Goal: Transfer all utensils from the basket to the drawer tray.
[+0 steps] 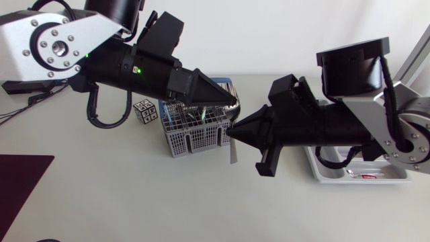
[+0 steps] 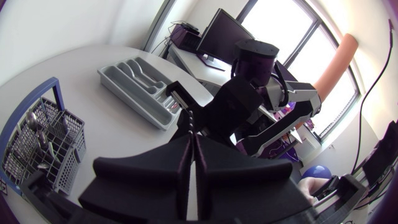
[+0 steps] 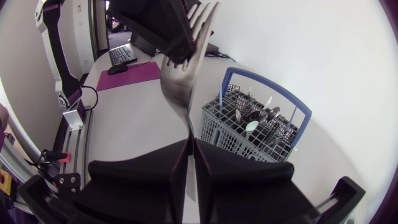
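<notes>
A silver fork [image 1: 233, 153] [image 3: 183, 81] hangs upright beside the grey wire basket [image 1: 195, 138] [image 3: 249, 134] [image 2: 37, 143]. My left gripper [image 1: 234, 102] [image 2: 194, 146] [image 3: 174, 37] is shut on the fork's tined end. Just below it, my right gripper [image 1: 232, 133] [image 3: 191, 146] [image 2: 189, 121] is shut on the handle, whose tail sticks out beneath its fingers. The two grippers meet tip to tip at the basket's right corner. Several utensils [image 3: 252, 121] still stand in the basket. The grey drawer tray [image 1: 356, 176] [image 2: 134, 87] lies at the right, partly hidden under my right arm.
A small cube with a black-and-white pattern [image 1: 146, 111] sits left of the basket. A dark purple mat [image 1: 17, 181] [image 3: 127, 78] lies at the table's front left corner. Cables trail along the left edge.
</notes>
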Controlling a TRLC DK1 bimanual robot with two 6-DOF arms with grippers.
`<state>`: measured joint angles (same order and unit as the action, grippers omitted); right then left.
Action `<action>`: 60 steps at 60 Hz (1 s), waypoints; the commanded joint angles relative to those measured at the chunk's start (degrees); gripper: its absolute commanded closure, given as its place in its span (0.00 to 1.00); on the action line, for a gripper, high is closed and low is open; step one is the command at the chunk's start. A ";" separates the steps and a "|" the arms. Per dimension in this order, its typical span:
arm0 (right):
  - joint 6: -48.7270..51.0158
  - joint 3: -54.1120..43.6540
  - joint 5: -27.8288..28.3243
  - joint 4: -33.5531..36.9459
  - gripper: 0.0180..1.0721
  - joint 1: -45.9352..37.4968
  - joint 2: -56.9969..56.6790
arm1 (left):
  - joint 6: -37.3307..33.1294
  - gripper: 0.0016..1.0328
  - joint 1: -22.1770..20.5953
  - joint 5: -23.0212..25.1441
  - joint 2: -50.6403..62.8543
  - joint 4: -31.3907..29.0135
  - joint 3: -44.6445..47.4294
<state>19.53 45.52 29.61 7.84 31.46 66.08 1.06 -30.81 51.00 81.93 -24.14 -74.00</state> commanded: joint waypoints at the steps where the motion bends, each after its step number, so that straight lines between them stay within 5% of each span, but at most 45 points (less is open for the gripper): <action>1: -1.07 -1.40 0.28 -0.10 0.95 1.67 0.62 | 0.70 0.93 0.40 1.91 0.69 0.06 -2.20; 6: -1.07 -1.40 -0.07 0.25 0.95 2.46 0.80 | 0.79 0.72 0.75 1.91 0.33 0.15 -2.82; 12: -0.90 -1.57 -0.60 1.39 0.95 2.90 1.06 | 1.75 0.36 1.98 1.91 0.33 0.50 -5.81; 19: -0.54 -2.36 -1.04 2.18 0.95 2.81 1.85 | 5.71 0.22 3.74 1.91 0.33 4.01 -9.68; 37: -0.63 -1.22 -7.98 5.08 0.95 -8.17 2.82 | 6.59 0.18 10.33 -0.11 0.33 3.14 -14.25; 45: -0.72 2.12 -13.08 6.05 0.95 -19.25 6.86 | -3.43 0.18 10.50 -9.52 0.95 -3.98 -12.14; 60: -0.02 11.70 -27.85 5.88 0.95 -32.69 16.97 | -10.38 0.18 10.42 -20.42 0.60 -4.86 -5.02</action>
<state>19.20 53.63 5.15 13.91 0.89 80.07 -6.46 -20.32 31.97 81.93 -28.58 -81.45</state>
